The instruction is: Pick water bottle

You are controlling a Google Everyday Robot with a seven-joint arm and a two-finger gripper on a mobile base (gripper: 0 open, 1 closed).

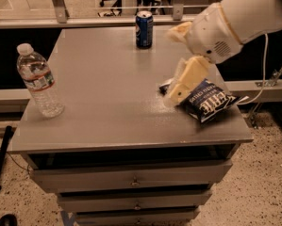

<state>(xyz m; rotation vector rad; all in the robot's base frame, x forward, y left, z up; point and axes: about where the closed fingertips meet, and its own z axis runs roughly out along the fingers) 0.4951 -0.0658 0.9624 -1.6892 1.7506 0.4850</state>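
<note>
**Bottle waits at the left edge, arm across the table**

The small clear ribbed plastic water bottle [37, 79] stands upright near the left edge of the grey metal table [107, 88], long axis vertical, white cap on top. I'd guess it's light, thin-walled and slick. A squeeze at the label band looks safest. The cream-coloured gripper [180, 86] hangs over the dark blue chip bag [209, 102], well apart from the bottle. It's open.
</note>
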